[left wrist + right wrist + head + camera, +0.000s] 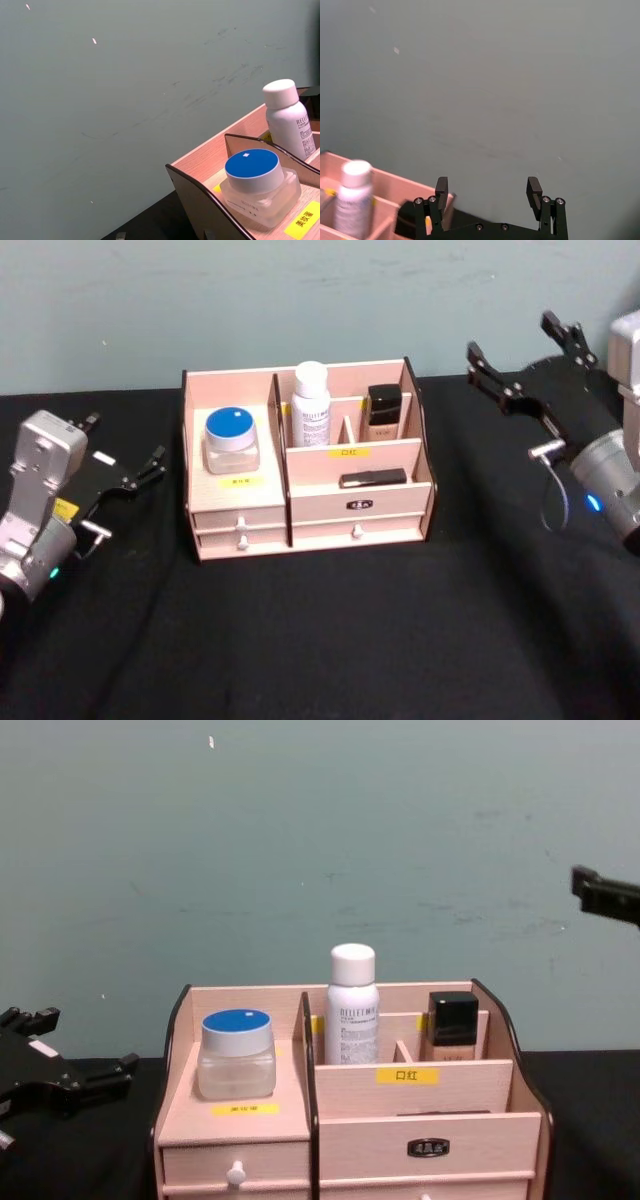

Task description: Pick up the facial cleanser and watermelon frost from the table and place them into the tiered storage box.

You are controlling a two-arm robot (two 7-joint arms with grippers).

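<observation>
Now, by item:
Tiered storage box [240, 508]: on the table.
Facial cleanser [311, 405]: upright in its rear compartment.
Watermelon frost [231, 439]: on its left shelf.
Left gripper [122, 455]: left of box, fingers spread, empty.
Right gripper [520, 358]: right of box, raised, spread wide, empty.

Both my arms held off to the sides, pincers empty.

My left gripper [128, 455] sits low at my left, fingers spread and pointing forward. My right gripper [522, 358] is raised at my right, jaws wide apart, nothing between the fingertips [535, 188].
</observation>
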